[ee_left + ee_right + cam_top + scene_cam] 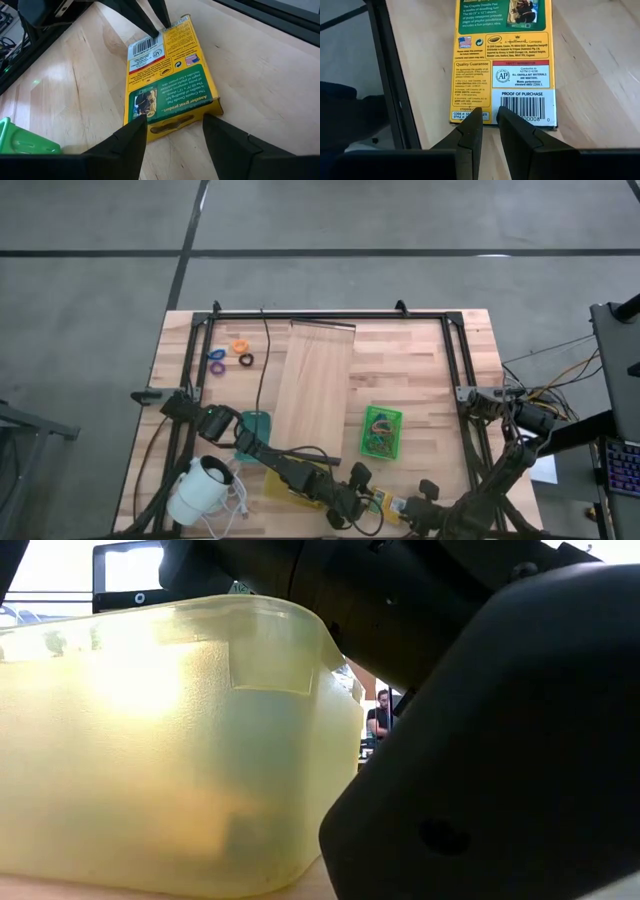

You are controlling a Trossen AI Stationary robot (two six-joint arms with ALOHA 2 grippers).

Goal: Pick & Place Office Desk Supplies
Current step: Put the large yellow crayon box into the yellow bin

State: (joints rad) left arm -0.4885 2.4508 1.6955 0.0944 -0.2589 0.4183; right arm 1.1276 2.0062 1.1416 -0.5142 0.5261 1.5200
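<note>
A yellow and green crayon box (167, 75) lies flat on the table near its front edge. It also shows in the right wrist view (505, 60) and the high view (386, 502). My left gripper (172, 125) is half open, and its fingertips stand just before the box's short green end. My right gripper (490, 116) comes down at the opposite, barcode end with only a narrow gap between its fingers and nothing in that gap. Orange (239, 346), purple (216, 357) and black (246, 360) rings lie at the far left. My left gripper has its fingertips (137, 127) right at the box's short green end (175, 127); I cannot tell whether they touch it. My right gripper sets its two fingertips (472, 120) on the edge of the box's barcode end (520, 122), slanting down from above. The fingers stand side by side along that short edge. The box lies flat on the table.
A long pale wooden board (312, 385) lies mid-table, with a green container (381, 431) of small items to its right. A translucent yellow bin (170, 740) stands near the front, under my left arm. A white round corded device (200, 490) sits front left. A person (380, 715) is far behind.
</note>
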